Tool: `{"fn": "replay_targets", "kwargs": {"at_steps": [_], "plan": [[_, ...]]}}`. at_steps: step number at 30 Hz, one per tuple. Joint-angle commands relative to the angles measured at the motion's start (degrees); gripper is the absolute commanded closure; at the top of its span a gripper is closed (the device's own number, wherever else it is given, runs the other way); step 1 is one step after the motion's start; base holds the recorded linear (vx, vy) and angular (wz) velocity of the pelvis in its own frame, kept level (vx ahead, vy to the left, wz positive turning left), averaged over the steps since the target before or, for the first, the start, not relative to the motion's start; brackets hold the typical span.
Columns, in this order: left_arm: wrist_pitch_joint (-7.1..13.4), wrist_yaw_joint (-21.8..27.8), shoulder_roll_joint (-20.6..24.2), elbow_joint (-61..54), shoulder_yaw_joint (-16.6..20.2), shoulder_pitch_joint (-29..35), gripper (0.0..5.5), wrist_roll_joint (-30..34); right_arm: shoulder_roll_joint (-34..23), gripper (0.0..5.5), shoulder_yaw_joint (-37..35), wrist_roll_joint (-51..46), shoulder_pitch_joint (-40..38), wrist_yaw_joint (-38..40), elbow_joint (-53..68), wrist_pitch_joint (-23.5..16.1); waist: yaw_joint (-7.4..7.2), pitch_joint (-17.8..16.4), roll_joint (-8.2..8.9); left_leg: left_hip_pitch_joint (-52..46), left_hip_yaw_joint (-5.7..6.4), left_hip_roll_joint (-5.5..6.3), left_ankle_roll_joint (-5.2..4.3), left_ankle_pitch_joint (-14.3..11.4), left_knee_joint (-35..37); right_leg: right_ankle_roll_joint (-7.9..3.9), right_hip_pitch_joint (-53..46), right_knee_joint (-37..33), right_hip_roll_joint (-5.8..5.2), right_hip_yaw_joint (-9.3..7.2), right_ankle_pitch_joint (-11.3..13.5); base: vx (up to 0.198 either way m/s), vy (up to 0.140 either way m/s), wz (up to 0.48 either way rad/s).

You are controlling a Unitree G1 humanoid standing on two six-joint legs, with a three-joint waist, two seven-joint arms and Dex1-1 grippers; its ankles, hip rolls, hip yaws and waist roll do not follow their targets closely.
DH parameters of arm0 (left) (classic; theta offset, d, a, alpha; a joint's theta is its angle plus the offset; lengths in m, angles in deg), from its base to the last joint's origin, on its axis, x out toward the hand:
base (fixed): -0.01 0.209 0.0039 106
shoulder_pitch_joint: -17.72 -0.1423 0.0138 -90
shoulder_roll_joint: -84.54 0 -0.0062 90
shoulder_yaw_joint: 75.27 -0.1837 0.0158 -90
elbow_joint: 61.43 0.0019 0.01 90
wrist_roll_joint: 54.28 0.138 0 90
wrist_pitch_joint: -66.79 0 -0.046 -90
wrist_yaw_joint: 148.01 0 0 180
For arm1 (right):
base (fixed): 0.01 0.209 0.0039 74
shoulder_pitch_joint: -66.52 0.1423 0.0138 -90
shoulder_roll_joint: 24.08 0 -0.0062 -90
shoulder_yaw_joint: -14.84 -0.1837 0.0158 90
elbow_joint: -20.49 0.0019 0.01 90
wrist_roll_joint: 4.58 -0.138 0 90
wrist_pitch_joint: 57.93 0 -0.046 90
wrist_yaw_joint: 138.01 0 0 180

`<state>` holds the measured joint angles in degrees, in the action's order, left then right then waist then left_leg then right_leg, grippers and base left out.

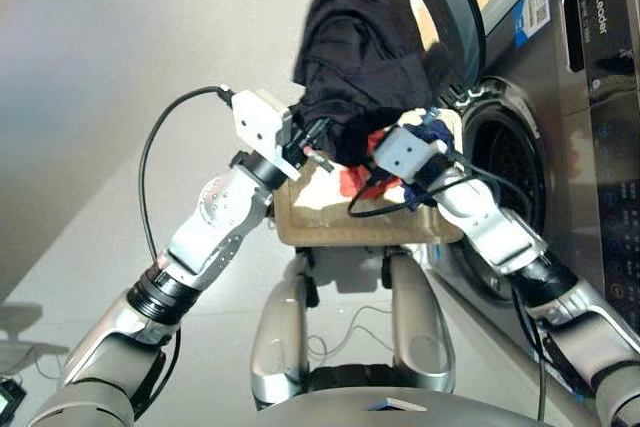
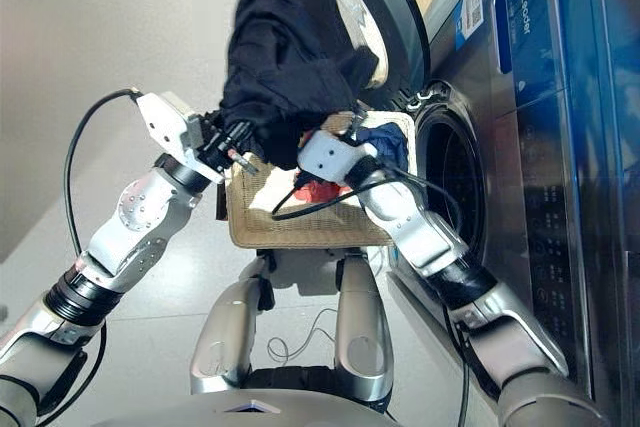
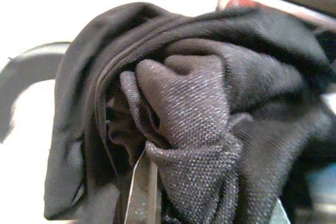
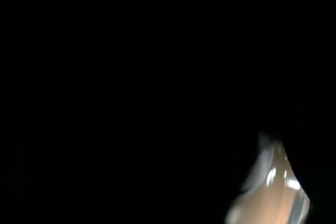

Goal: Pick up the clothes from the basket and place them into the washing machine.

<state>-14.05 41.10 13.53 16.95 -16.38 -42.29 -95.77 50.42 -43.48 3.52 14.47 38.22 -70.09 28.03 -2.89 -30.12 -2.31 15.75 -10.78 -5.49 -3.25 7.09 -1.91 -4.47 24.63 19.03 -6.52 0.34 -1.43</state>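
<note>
- Left gripper (image 2: 232, 142) is clamped on a fold of the black garment (image 2: 290, 57), holding it up in the air above the basket (image 2: 300, 227); the left wrist view shows bunched black cloth right against the camera.
- Right gripper (image 1: 372, 152) is buried in the same black garment from the washing machine's side; its fingers are hidden by cloth, and the right wrist view is almost wholly dark, so it cannot be told whether they are spread or pressed together.
- The black garment hangs as a large crumpled mass between the two grippers, in front of the open porthole door (image 1: 455, 7) and just beside the drum mouth (image 1: 505, 187), not inside it.
- The basket sits on the floor against the front of the washing machine (image 1: 590, 147), below the lifted garment.
- The coral-red garment (image 1: 355, 179) lies in the basket, partly covered by the right gripper.
- The navy blue garment (image 2: 385, 142) lies in the basket at the corner nearest the drum mouth.
</note>
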Motion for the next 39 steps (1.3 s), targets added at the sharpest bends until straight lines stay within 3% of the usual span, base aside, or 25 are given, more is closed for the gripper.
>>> {"fn": "replay_targets", "kwargs": {"at_steps": [1, 11, 19, 24, 25, 26, 32, 33, 34, 35, 36, 39], "plan": [[0.65, 3.4, 4.93, -4.37, -3.35, 4.25, 5.5, -3.32, 2.77, 0.0, 0.04, 0.05, 5.5, 1.68, 3.56, -3.11, -0.18, 2.34, 2.07, -1.62, 0.22, 0.0, -2.04, -3.57, -3.05, -4.41, -5.85, -10.78, -1.87, 1.42, 4.92, 0.0, 0.0, 0.0], [-1.05, 5.92, 12.51, -1.46, -10.64, 9.0, 5.5, -6.08, 3.32, 0.0, 0.7, -0.65, 10.95, 3.96, 5.73, -4.53, -0.37, 1.49, 1.91, -0.85, 0.02, -0.2, -2.3, -3.58, -4.21, -4.35, -5.17, -9.84, -2.0, 1.56, 4.91, 0.0, 0.0, 0.0], [-1.55, 6.29, 14.09, -0.5, -11.21, 7.86, 5.5, -5.88, 2.4, 0.0, -0.18, -1.05, 10.17, 5.06, 8.75, -5.5, -0.38, 1.03, 1.77, -0.74, -0.35, -0.46, -2.43, -3.55, -4.53, -4.3, -4.95, -9.47, -1.87, 1.62, 4.68, 0.0, 0.0, 0.0], [-0.55, 5.61, 16.25, -0.82, -8.61, 5.48, 5.5, -2.37, 0.56, 0.0, 0.26, -0.72, 10.34, 4.97, 9.77, -7.25, -0.04, 1.0, 1.51, -0.82, -0.36, -0.61, -2.47, -3.73, -4.7, -4.31, -4.87, -9.22, -1.74, 1.68, 4.48, 0.0, 0.0, 0.0], [-0.48, 5.81, 16.54, -0.94, -8.22, 4.9, 5.5, -2.29, 0.19, 2.35, 0.25, -1.07, 10.31, 5.03, 9.42, -7.41, 0.04, 1.08, 1.48, -0.83, -0.38, -0.62, -2.47, -3.75, -4.71, -4.32, -4.88, -9.25, -1.77, 1.74, 4.48, 0.0, 0.0, 0.0], [-0.33, 6.08, 17.27, -1.35, -7.83, 4.54, 5.5, -2.25, -0.23, 5.5, 0.34, -1.23, 10.34, 5.19, 9.13, -7.64, 0.16, 1.23, 1.42, -0.86, -0.43, -0.65, -2.5, -3.74, -4.67, -4.34, -4.87, -9.28, -1.74, 1.76, 4.47, 0.0, 0.0, 0.0], [0.56, 6.56, 17.69, -2.03, -7.33, 3.01, 5.5, -2.39, -1.55, 5.5, 1.59, -0.23, 10.12, 6.22, 9.16, -9.43, 0.62, 1.66, 1.25, -1.11, -0.56, -0.75, -2.56, -3.93, -4.75, -4.35, -5.07, -9.11, -1.68, 1.59, 4.25, 0.0, 0.0, 0.0], [0.64, 6.68, 17.68, -2.12, -7.25, 2.88, 4.96, -2.51, -1.98, 5.5, 1.83, -0.1, 9.76, 6.26, 9.16, -9.58, 0.69, 1.83, 1.22, -1.13, -0.5, -0.74, -2.59, -3.89, -4.68, -4.4, -5.15, -9.21, -1.74, 1.51, 4.26, 0.0, 0.0, 0.0], [0.76, 6.8, 17.61, -2.22, -7.26, 2.84, 3.15, -2.54, -2.37, 5.5, 2.16, 0.22, 9.7, 6.18, 9.2, -9.6, 0.69, 1.98, 1.19, -1.12, -0.4, -0.68, -2.6, -3.89, -4.63, -4.4, -5.21, -9.27, -1.74, 1.46, 4.24, 0.0, 0.0, 0.0], [0.83, 6.77, 17.44, -2.18, -7.4, 2.86, 0.45, -2.52, -2.7, 5.5, 2.4, 0.48, 9.59, 6.12, 9.3, -9.63, 0.68, 2.1, 1.2, -1.12, -0.33, -0.67, -2.61, -3.89, -4.56, -4.43, -5.24, -9.35, -1.76, 1.45, 4.24, 0.0, 0.0, 0.0], [0.93, 6.66, 17.36, -1.97, -7.56, 2.97, 0.0, -2.35, -3.05, 5.5, 2.57, 0.41, 9.19, 6.0, 9.29, -9.66, 0.69, 2.21, 1.18, -1.06, -0.28, -0.69, -2.62, -3.88, -4.64, -4.45, -5.26, -9.32, -1.82, 1.38, 4.19, 0.0, 0.0, 0.0], [1.19, 6.56, 17.74, -1.98, -8.27, 3.65, 0.0, -1.55, -3.82, 5.5, 2.75, 0.57, 8.66, 6.57, 9.14, -10.48, 0.88, 2.32, 0.97, -0.95, -0.12, -0.64, -2.58, -3.95, -4.75, -4.54, -5.31, -9.08, -1.96, 1.24, 4.08, 0.0, 0.0, 0.0]]}}
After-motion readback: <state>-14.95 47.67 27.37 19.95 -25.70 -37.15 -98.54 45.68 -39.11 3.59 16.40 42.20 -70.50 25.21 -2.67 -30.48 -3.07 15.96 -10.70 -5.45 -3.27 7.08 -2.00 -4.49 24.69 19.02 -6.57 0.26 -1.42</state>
